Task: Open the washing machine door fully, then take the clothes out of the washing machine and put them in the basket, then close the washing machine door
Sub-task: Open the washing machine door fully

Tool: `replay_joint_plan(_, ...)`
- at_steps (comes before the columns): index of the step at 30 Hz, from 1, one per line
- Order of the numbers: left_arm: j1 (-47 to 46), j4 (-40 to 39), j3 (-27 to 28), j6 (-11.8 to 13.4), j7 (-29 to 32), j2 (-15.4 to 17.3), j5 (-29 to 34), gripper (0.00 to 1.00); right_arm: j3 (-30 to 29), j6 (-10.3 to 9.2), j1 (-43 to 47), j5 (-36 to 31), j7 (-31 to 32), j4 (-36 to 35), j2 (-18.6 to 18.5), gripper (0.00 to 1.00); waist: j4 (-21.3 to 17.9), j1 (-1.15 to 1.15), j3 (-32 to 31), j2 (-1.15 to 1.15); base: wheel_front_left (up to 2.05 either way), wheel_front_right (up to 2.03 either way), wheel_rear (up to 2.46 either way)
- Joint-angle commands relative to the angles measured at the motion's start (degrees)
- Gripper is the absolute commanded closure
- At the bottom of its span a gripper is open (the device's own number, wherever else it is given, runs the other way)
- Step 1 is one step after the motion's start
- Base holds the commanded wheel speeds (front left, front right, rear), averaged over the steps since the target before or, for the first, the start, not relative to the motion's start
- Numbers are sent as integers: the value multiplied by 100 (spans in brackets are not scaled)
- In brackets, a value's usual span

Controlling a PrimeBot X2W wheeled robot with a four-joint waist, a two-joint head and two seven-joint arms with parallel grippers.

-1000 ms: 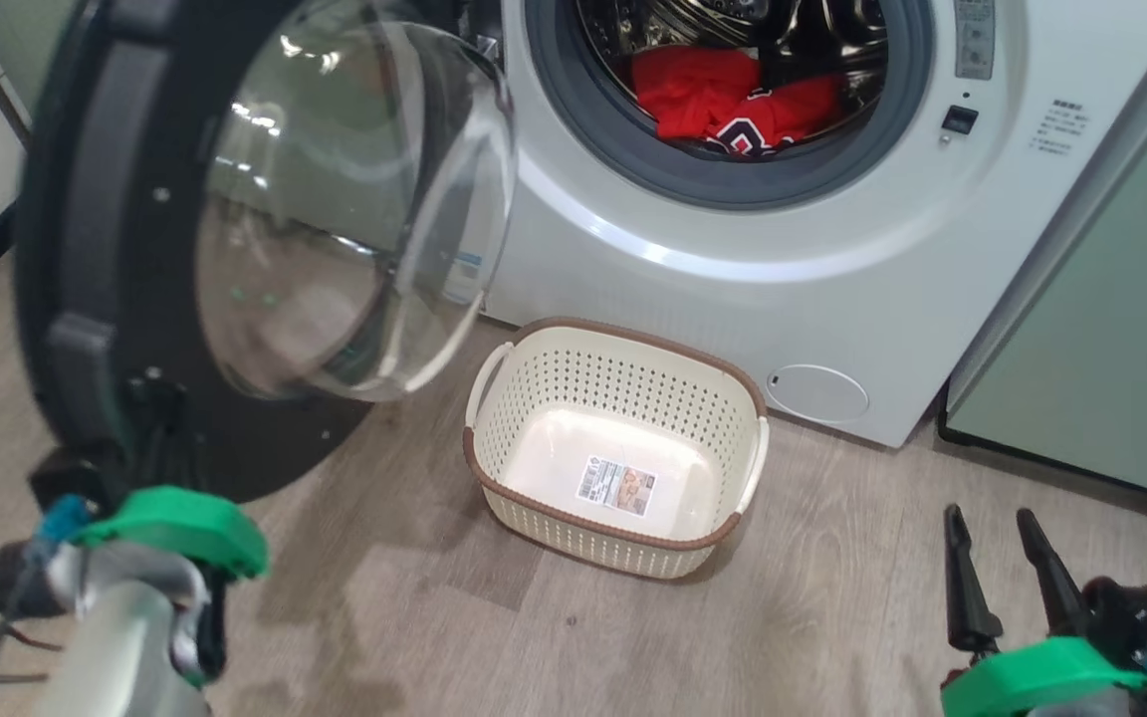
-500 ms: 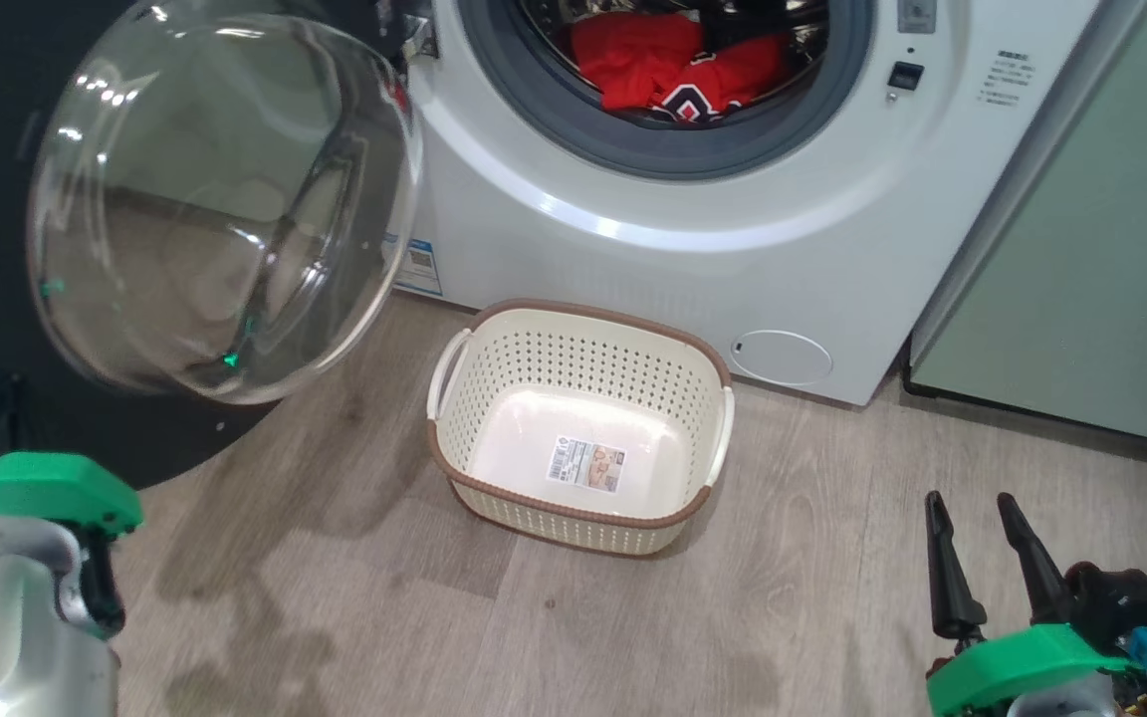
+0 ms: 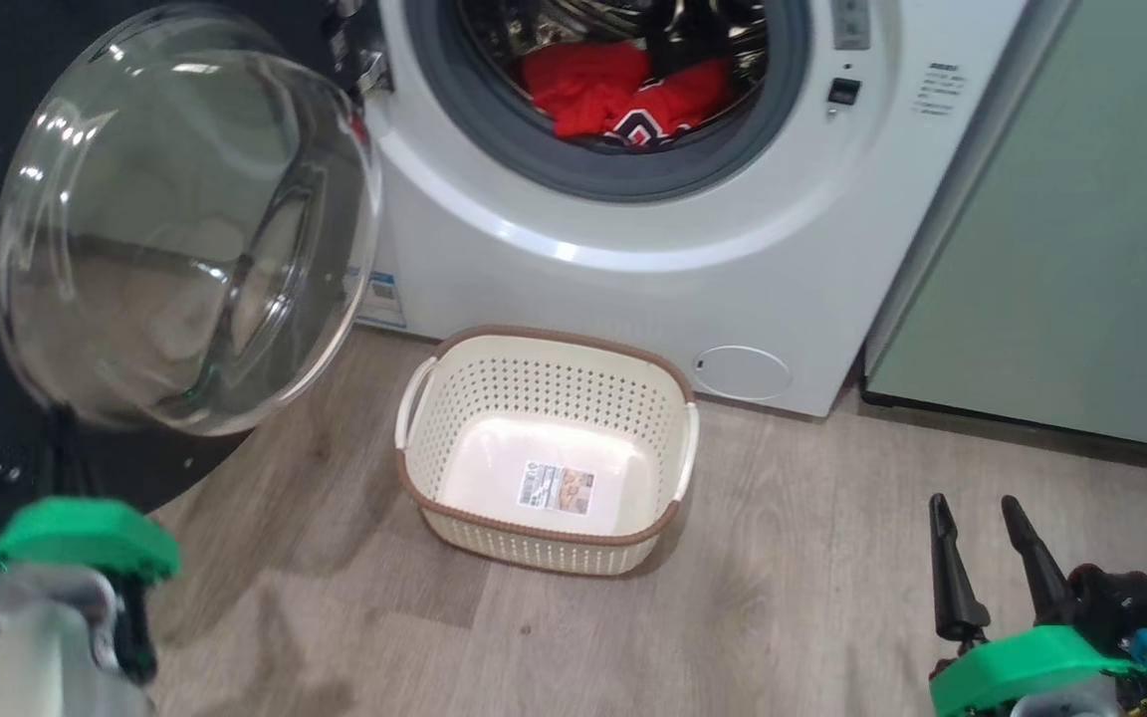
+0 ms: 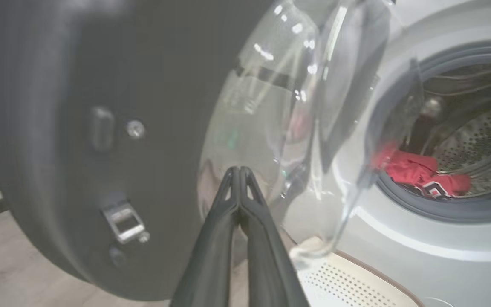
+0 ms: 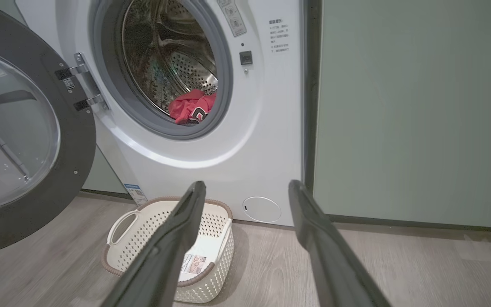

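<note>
Wooden floor [image 3: 832, 578] bears one basket [image 3: 534, 550] before one washing machine [image 3: 633, 289].

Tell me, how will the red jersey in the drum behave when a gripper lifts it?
The red jersey fabric with white trim lies crumpled in folds, so it is probably floppy and will drape when lifted. It looks thin, so likely light. A hanging part might drag on the grey rubber gasket.

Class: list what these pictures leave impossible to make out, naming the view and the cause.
Head view: the clothes are partly hidden by the grey gasket, so the garment count is unclear.
Head view: the sticker in the basket has print too small.
Right wrist view: panel text on the washing machine is too small.
Left wrist view: the washing machine door is blurred.
</note>
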Motion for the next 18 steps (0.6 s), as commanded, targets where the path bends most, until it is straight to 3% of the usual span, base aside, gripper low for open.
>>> replay_joint_plan(1, 15, -269, 166, -50, -37, 99, 49, 100, 121, -4, -147, 39, -52, -157, -36, 0, -114, 0, -74, 0, 0, 0, 0)
replay_joint_plan(4, 360, -563, 88, -179, -37, -34, 163, 100, 125, -4, -149, 47, -52, -169, -17, 0, -310, 0, -139, 0, 0, 0, 0)
replay_joint_plan(5, 465, -654, 15, -205, -37, -64, 236, 95, 125, -4, -154, 49, -52, -174, -12, 0, -379, 0, -151, 0, 0, 0, 0)
replay_joint_plan(9, 855, -1074, -257, -262, -37, -233, 375, 41, 152, -4, -185, 29, -52, -180, -3, 0, -702, 0, -190, 0, 0, 0, 0)
replay_joint_plan(10, 936, -1175, -312, -269, -37, -276, 366, 15, 147, -4, -186, 22, -52, -186, -2, 0, -784, 0, -199, 0, 0, 0, 0)
replay_joint_plan(11, 1009, -1269, -373, -273, -37, -311, 358, 0, 140, -4, -185, 18, -52, -191, -2, 0, -862, 0, -205, 0, 0, 0, 0)
replay_joint_plan(18, 1244, -1624, -784, -284, -37, -422, 203, 0, 110, -4, -156, -11, -52, -223, -21, 0, -1367, 0, -222, 0, 0, 0, 0)
